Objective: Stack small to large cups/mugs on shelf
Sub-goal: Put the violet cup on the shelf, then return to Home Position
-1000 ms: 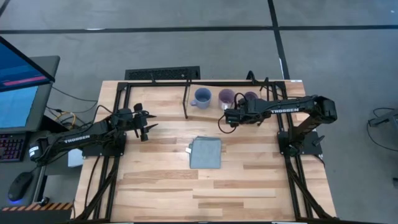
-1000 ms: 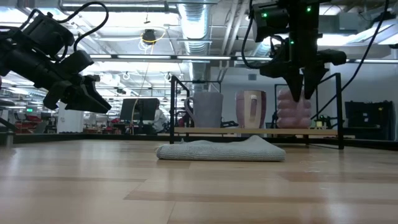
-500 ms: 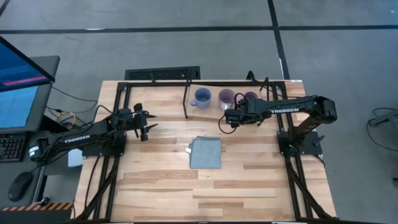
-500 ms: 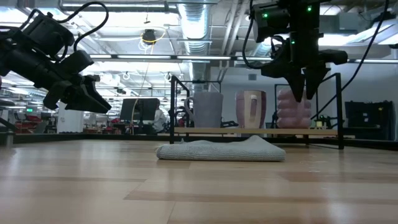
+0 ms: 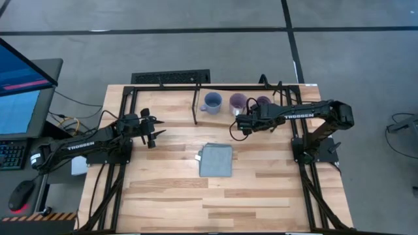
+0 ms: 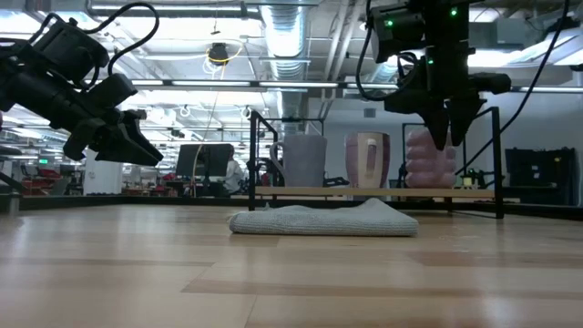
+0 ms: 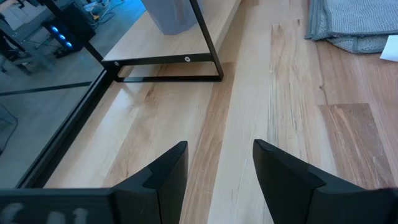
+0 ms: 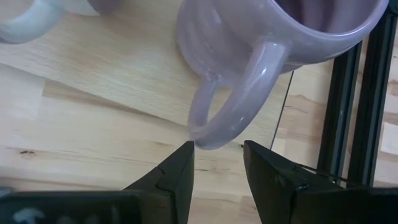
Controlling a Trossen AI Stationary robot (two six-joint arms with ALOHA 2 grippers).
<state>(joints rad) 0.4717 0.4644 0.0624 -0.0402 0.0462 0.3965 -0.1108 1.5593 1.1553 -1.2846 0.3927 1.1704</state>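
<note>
Three mugs stand upright on the shelf [image 5: 222, 112] at the table's far edge: a blue mug [image 5: 212, 102] and two light purple mugs [image 5: 237, 102] [image 5: 263, 101]. In the low view they stand in a row on the shelf board [image 6: 364, 192]. My right gripper [image 5: 235, 128] hangs open, pointing down, just in front of the shelf [image 6: 446, 141]. In the right wrist view its fingers [image 8: 216, 149] stand on either side of a purple mug's handle [image 8: 233, 112], just short of it. My left gripper [image 5: 152, 136] waits open above the table's left part [image 7: 217, 155].
A folded grey-blue cloth [image 5: 216, 160] lies flat mid-table, near of the shelf [image 6: 323, 220]. The shelf's black rod frame [image 7: 168, 78] rises around the board. Black rails run along the table's left and right edges. Bare wood lies near of the cloth.
</note>
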